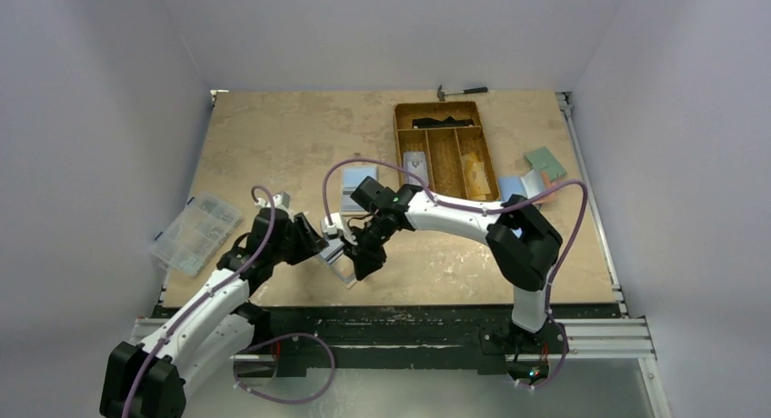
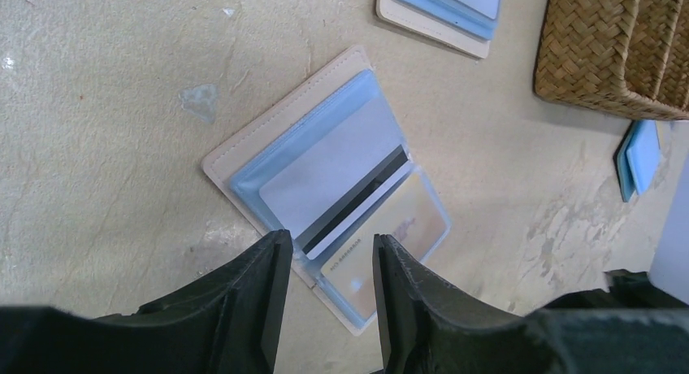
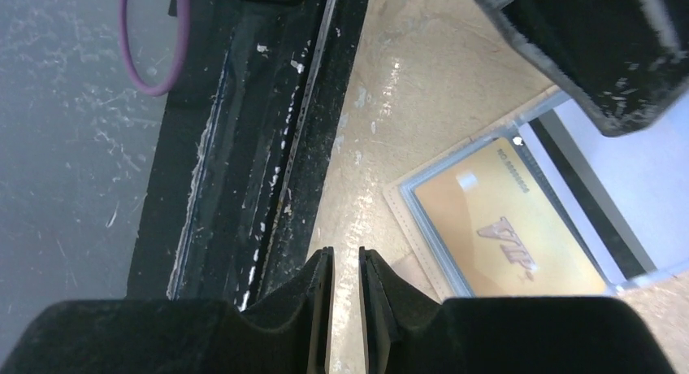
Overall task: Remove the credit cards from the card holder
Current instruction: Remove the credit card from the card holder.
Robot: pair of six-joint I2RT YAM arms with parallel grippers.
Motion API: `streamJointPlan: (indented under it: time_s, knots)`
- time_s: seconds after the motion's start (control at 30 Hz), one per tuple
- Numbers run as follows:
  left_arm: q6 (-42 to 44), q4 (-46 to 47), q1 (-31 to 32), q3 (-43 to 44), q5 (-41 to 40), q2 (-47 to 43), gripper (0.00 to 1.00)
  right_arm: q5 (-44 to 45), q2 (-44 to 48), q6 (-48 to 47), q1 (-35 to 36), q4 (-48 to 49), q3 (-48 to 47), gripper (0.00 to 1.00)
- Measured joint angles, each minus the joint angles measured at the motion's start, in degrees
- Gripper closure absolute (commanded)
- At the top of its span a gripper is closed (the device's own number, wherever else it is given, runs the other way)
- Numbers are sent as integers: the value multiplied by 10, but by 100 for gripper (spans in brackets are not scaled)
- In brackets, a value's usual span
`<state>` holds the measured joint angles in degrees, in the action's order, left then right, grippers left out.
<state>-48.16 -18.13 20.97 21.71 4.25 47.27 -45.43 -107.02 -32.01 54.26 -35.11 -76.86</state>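
Observation:
The card holder (image 2: 244,142) lies open and flat on the table, tan with clear blue sleeves. One sleeve holds a white credit card (image 2: 329,175) with a black stripe. The other holds a gold card (image 2: 398,228), also in the right wrist view (image 3: 504,228). My left gripper (image 2: 331,248) hovers open over the holder's near corner, with nothing between its fingers. My right gripper (image 3: 345,264) is beside the holder's tan edge (image 3: 404,219), its jaws a narrow slit apart over bare table. From above, both grippers (image 1: 320,241) (image 1: 364,259) meet over the holder (image 1: 343,271).
A second holder (image 1: 357,186) lies behind the first, and a brown compartment tray (image 1: 445,150) to the right of that. A clear organiser box (image 1: 194,232) is at the left, and blue and green flat items (image 1: 536,173) at the right. The black front rail (image 3: 268,146) runs close by my right gripper.

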Motion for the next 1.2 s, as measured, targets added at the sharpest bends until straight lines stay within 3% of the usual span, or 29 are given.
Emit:
streamJointPlan:
  time_s: [0.2, 0.33, 0.5, 0.67, 1.0, 1.2]
  knots:
    - [2, -2, 0, 0, 4, -6, 49, 16, -27, 34, 19, 22, 0, 73]
    - [30, 0, 0, 12, 3, 40, 42, 29, -33, 59, 19, 42, 1, 74]
    - [68, 0, 0, 60, -20, 113, 42, 54, -40, 80, 18, 64, 4, 75]
    - [83, 9, 0, 75, -44, 129, 44, 62, -45, 73, 22, 61, 5, 75]
    - [40, -32, 0, 75, -118, 65, 44, 96, -45, 36, 136, 60, 5, 87]
    - [-23, -74, 0, 75, -173, -2, 45, 176, -46, 54, 140, 91, 5, 89]
